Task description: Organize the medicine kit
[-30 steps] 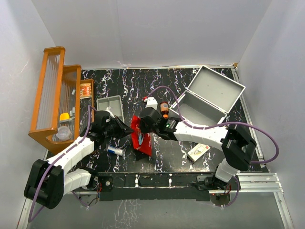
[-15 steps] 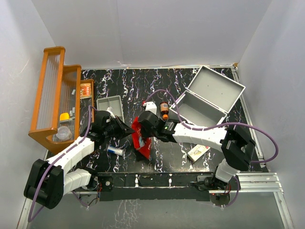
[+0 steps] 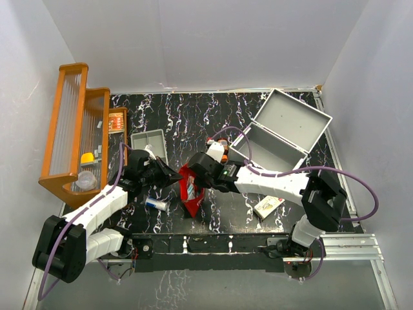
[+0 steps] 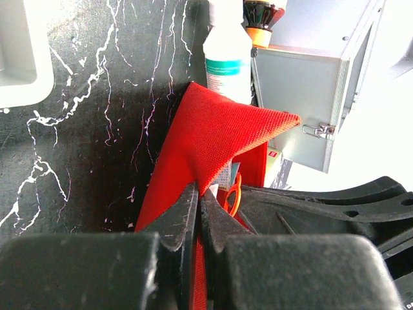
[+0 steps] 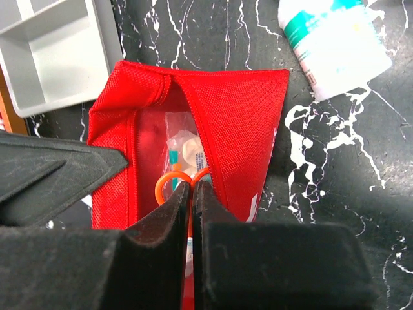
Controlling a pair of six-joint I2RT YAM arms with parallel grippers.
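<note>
At the far left of the black marble-patterned table [image 3: 193, 113], a slatted wooden rack [image 3: 68, 129] is seen. A small orange printed box [image 3: 117, 121] sits just beside it, and its print cannot be read. A shallow light-grey plastic tray [image 3: 150, 143] lies next to that, and a small blue-and-white tube [image 3: 155, 204] lies nearer the arm bases.

The left gripper [image 4: 199, 194] is pressed together on the edge of a red fabric pouch [image 4: 213, 139], with a fold of cloth pinched between its fingers. The pouch is held open, and clear-wrapped items are visible inside. An orange ring [image 5: 169, 184] at its mouth is clamped between the closed fingers of the right gripper [image 5: 191, 188].

Just beyond the pouch, a white plastic bottle with a teal label [image 5: 335, 39] is seen; its writing is too small to be read.

Farther right, the medicine kit [image 3: 293, 119], a rectangular light-grey metal case, is stood open near the table's far right corner, with its lid thrown back. A small white printed carton [image 3: 268, 205] lies near it towards the right arm's base, its text illegible.
</note>
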